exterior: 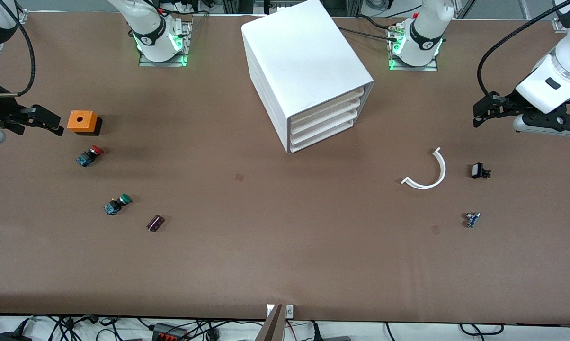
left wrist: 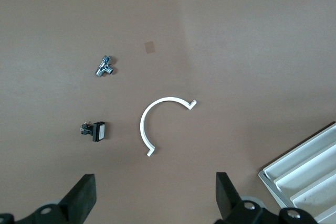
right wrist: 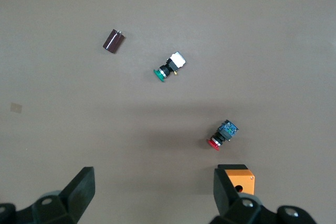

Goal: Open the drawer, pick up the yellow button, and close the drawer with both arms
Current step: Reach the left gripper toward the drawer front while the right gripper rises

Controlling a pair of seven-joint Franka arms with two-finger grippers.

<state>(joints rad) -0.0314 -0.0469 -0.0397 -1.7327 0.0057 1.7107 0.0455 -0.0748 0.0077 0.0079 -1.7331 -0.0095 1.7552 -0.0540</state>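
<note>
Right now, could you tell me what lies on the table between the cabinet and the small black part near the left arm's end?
In the front view, a white curved strip lies between the cabinet and the black part.

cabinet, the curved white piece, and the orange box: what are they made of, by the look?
Cabinet: likely white plastic, smooth with a soft sheen and rounded edges.
Curved white piece: probably thin moulded plastic, matte, uniform white.
Orange box: looks like plastic, matte orange top with a round hole, on a black base.

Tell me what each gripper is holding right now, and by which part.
Nothing is held. The left gripper hangs open over the table's left-arm end; the right gripper hangs open beside the orange box.
</note>
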